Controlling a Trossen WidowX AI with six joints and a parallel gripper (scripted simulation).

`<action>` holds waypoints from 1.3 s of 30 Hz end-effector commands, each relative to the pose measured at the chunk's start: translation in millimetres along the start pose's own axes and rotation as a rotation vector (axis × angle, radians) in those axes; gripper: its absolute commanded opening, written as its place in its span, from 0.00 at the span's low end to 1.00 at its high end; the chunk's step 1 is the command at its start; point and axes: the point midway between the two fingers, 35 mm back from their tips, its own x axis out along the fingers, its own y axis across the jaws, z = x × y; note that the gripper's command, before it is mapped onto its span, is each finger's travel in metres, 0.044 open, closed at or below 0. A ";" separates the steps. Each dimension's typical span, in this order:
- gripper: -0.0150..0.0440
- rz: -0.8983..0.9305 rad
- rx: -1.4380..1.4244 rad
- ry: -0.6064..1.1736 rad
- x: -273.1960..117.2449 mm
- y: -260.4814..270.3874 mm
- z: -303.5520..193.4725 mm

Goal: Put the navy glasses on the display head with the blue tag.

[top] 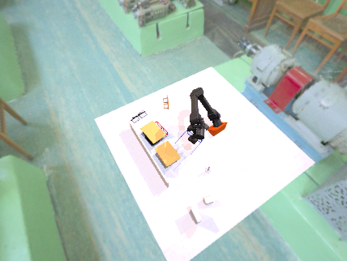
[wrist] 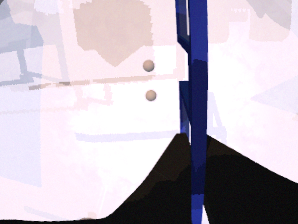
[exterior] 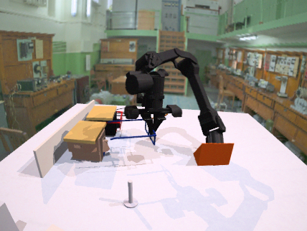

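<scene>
The navy glasses point(top: 196, 148) point(exterior: 133, 137) point(wrist: 199, 100) hang from my gripper point(exterior: 154, 130) point(wrist: 188, 142), which is shut on their front frame above the table. Their open temples reach left toward the two display heads. The near head point(exterior: 86, 151) is brown with an orange-yellow top point(top: 167, 154) and has a nose on its right side. The far head point(exterior: 112, 129) is black with a similar top point(top: 153, 131) and wears red glasses point(top: 163, 128) point(exterior: 121, 120). Near temple's end appears close to the brown head's face; touching cannot be told. I cannot make out the tags clearly.
A low wall point(top: 151, 158) point(exterior: 64, 138) runs behind the heads. Black glasses point(top: 139, 117) and orange glasses point(top: 167, 102) lie beyond. A small post point(top: 207, 169) point(exterior: 130, 191) stands toward the exterior camera, with two pale blocks farther along. An orange block point(top: 217, 129) point(exterior: 214, 154) is at the arm's base.
</scene>
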 end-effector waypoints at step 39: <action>0.25 -0.007 0.277 -0.016 36.9 -1.1 0.5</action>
